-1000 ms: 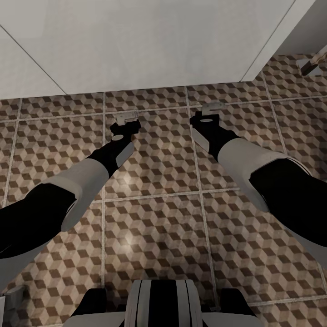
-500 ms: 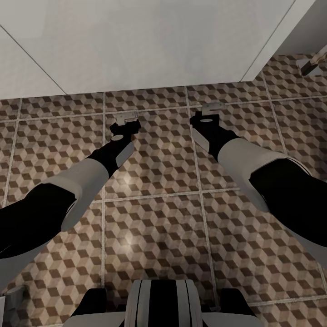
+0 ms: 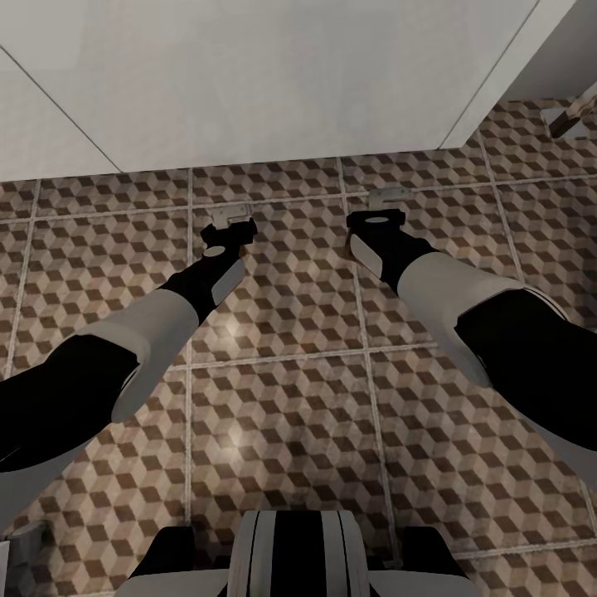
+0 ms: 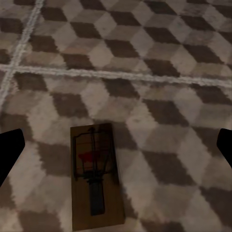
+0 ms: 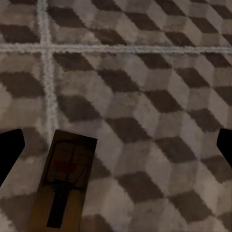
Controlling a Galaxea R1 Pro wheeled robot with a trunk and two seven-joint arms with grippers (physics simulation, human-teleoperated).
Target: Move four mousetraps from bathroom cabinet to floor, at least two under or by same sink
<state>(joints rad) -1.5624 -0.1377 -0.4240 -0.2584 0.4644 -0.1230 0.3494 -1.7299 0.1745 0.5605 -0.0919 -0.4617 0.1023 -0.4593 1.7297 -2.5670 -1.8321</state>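
Both arms reach down over the cube-patterned floor (image 3: pixel 290 398), near the foot of a pale wall (image 3: pixel 249 75). The left gripper (image 3: pixel 230 219) has its jaws spread wide, holding nothing; a mousetrap (image 4: pixel 96 179) lies flat on the floor below it. The right gripper (image 3: pixel 386 199) is likewise released above a second mousetrap (image 5: pixel 63 186), apparently resting flat on the floor.

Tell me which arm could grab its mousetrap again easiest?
Probably the left. The left gripper is open, and the left mousetrap lies close to midway between its fingers. The right gripper is open too, but the right mousetrap sits off toward one finger, slightly tilted.
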